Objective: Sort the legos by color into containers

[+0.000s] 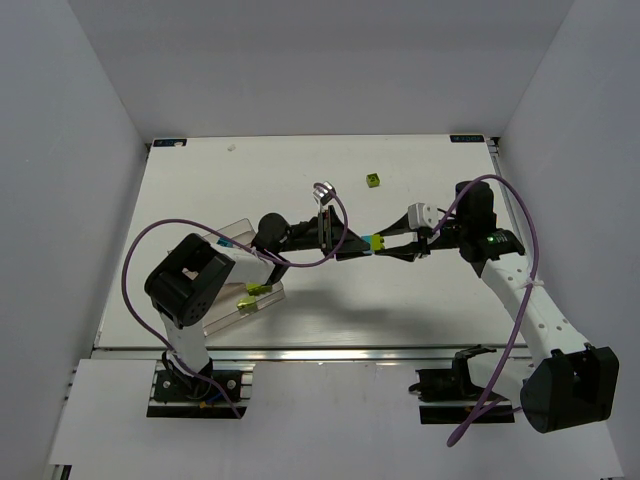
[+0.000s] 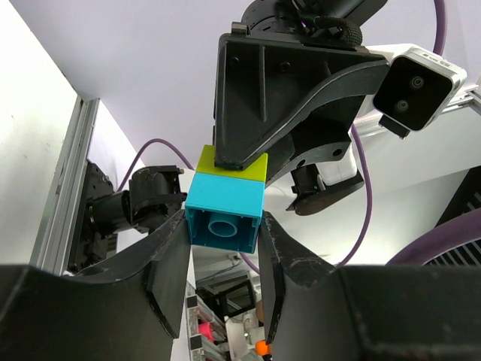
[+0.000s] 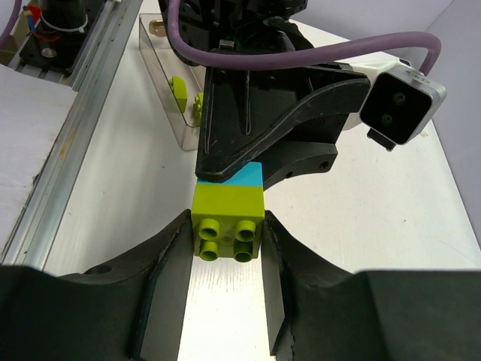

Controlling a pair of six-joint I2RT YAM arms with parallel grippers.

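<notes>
1. This is looking like a robotics lab test cell.
2. Plain white walls point(image 1: 60, 150) are boxing in a white bench point(image 1: 300, 170).
3. Left arm point(image 1: 190, 285) and right arm point(image 1: 535, 315) are sitting bolted by an aluminium rail point(image 1: 330, 352) at the near edge.
4. Purple cable point(image 1: 138, 250) is looping off the arms, and a camera module point(image 3: 397, 98) is riding on a wrist.

Left gripper point(image 2: 224, 241) is clamped on cyan brick point(image 2: 225, 201), right gripper point(image 3: 227, 241) on lime brick point(image 3: 228, 201); both are held nose to nose.
</notes>
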